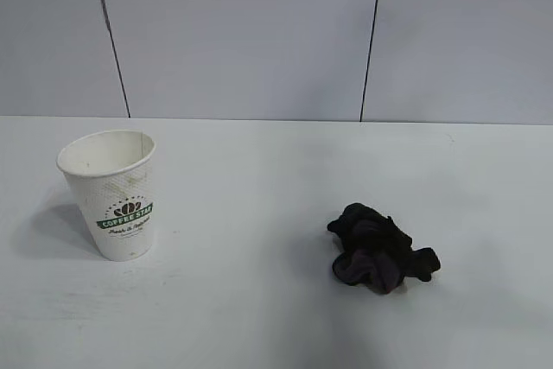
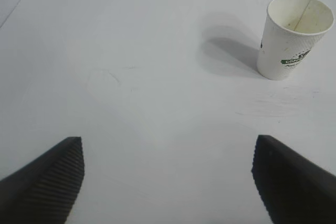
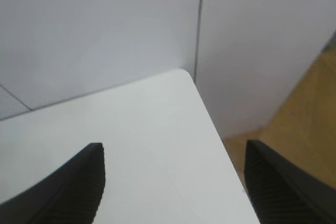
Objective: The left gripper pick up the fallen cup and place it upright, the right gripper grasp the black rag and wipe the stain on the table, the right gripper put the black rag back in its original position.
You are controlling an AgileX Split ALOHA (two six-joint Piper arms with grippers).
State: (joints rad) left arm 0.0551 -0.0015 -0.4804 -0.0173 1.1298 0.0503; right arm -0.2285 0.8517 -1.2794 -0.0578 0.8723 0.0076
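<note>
Cup (image 1: 116, 195) upright at desk (image 1: 259, 317) 9 o'clock, black rag (image 1: 380, 248) bunched at 4 o'clock, left pincer (image 2: 168, 182) wide and empty, right pincer (image 3: 173, 182) wide, empty, facing desk corner.

Cups: 1, cup (image 1: 113, 194), upright
Rags: 1, black rag (image 1: 381, 249), bunched
Benches: 1, white bench (image 1: 259, 300)
Grippers: 2, left gripper (image 2: 168, 177), right gripper (image 3: 173, 182)
Fingers: 2 on each gripper
Wall panels: 3, grey
</note>
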